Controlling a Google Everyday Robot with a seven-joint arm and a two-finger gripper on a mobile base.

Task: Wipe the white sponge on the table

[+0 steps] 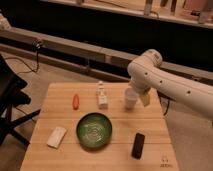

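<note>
The white sponge (56, 136) lies flat near the front left corner of the light wooden table (60, 107). My gripper (144, 98) hangs at the end of the white arm over the table's back right part, right beside a white cup (130, 98) and far from the sponge. Nothing shows in the gripper.
A green bowl (94, 130) sits in the middle front, to the right of the sponge. A black slab (138, 145) lies front right. A small white bottle (102, 95) and an orange object (75, 101) stand further back. A dark chair (10, 100) is left of the table.
</note>
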